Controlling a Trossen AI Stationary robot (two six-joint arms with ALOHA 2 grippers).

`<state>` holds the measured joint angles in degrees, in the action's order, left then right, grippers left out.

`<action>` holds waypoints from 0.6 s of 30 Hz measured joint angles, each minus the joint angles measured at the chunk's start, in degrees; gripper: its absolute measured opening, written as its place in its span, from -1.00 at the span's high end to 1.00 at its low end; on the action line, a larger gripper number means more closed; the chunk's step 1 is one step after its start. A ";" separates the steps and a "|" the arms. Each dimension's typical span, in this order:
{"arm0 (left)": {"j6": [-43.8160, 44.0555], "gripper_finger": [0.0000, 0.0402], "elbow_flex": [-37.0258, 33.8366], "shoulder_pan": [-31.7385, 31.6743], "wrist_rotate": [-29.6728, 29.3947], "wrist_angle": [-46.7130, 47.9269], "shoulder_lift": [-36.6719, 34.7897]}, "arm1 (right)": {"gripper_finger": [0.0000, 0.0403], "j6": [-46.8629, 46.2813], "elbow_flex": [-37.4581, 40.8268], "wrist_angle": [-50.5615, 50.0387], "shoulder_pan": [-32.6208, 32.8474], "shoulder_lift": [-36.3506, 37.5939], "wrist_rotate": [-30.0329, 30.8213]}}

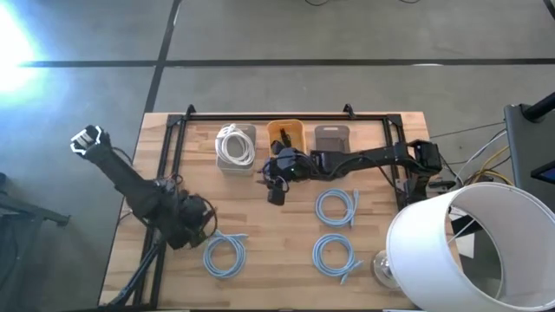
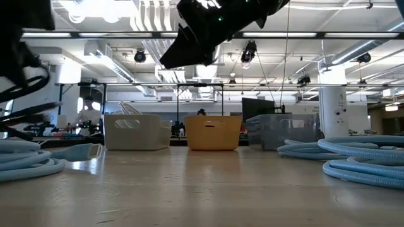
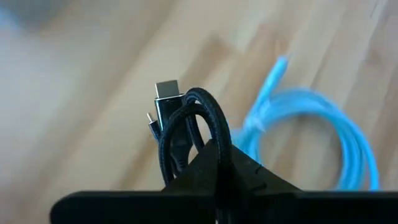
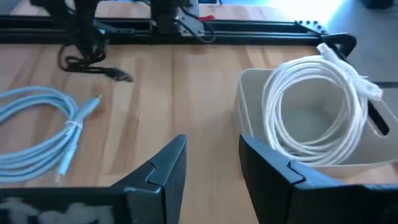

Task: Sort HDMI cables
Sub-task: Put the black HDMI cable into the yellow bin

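My left gripper stands over the near left of the table, shut on a short black bundle. My right gripper hangs open and empty over the bare board, just near of the orange tray, which has black cable in it. A white coil lies in the pale tray. Three light-blue coils lie flat on the board: one beside my left gripper, two to the right. My left gripper pinches the black bundle between its two fingers, on the braided loops right at the fingertips. One looped end and a metal-tipped plug stick out past the fingers. The fingers hide the rest of the bundle.
A grey tray stands right of the orange one along the far edge. A black rail frame borders the far, left and right sides. A big white lampshade covers the near right corner. Bare board lies between the coils.
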<state>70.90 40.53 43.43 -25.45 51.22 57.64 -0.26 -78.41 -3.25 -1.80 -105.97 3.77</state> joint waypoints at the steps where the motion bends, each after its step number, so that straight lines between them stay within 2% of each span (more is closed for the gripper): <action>1: -2.72 0.91 0.00 -0.77 -2.12 -0.06 -0.68 | 0.25 -0.47 0.00 0.34 0.10 -0.29 0.00; 7: -20.01 0.95 0.00 -4.87 -18.70 -1.67 -2.84 | 0.18 -6.37 0.00 3.76 1.57 -3.08 -2.29; 10: -29.00 0.95 0.00 -6.32 -26.12 -6.64 -2.78 | 0.17 -7.94 0.00 8.64 2.02 -5.44 -2.45; 15: -47.65 0.91 0.02 -8.03 -30.73 -21.59 -2.26 | 0.17 -9.87 0.01 18.79 1.99 -10.20 -2.56; 18: -55.18 0.93 0.02 -8.74 -32.35 -29.84 -1.91 | 0.17 -9.22 0.02 24.31 2.03 -11.97 -2.65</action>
<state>15.73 40.56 34.70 -57.80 21.38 55.74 -9.48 -78.39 21.06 0.23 -117.94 1.12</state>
